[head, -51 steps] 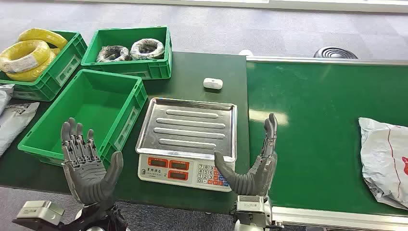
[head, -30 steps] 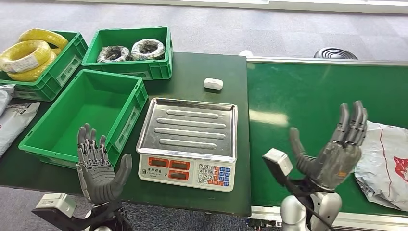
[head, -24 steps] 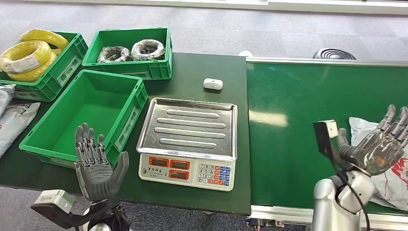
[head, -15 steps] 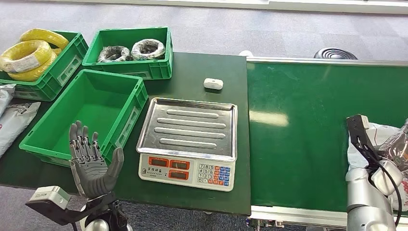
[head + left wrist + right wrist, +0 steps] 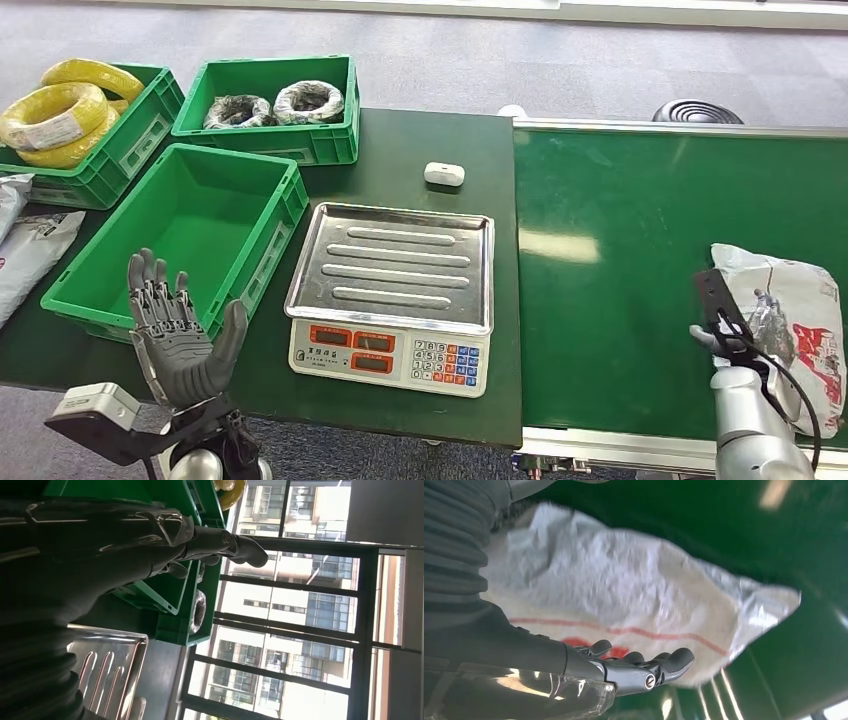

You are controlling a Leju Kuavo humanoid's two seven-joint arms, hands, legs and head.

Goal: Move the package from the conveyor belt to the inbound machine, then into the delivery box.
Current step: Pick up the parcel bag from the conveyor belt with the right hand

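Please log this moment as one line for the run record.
stage: reaching for package | right hand: open, over package on conveyor belt | left hand: open, raised | scale: empty

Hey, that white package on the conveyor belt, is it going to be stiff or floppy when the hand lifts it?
Probably floppy: the package is a crinkled plastic bag lying slumped. Its glossy film may be slippery under the right hand. It looks light, though contents are hidden.
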